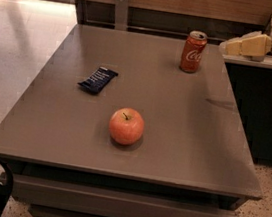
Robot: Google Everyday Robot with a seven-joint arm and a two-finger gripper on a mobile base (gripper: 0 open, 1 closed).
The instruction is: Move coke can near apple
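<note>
Camera view has the end effector (238,45) up at the far right, hanging in the air just to the right of the coke can (193,52) and level with its upper half, not touching it. Whether it is set wide or narrow I cannot tell from this angle, and nothing is held in it. The can stands upright near the far right corner of the desk (186,143), untouched by anything. Well to the left of the can and nearer the camera lies a flat dark blue bar (98,79). Farther from the can again, toward the front of the desk, sits the apple (126,126), stem up, well apart from the can. Judging by this, none of the task is done. The can has yet to be grasped, and the whole carry across to the apple and the setting down beside it remain.
</note>
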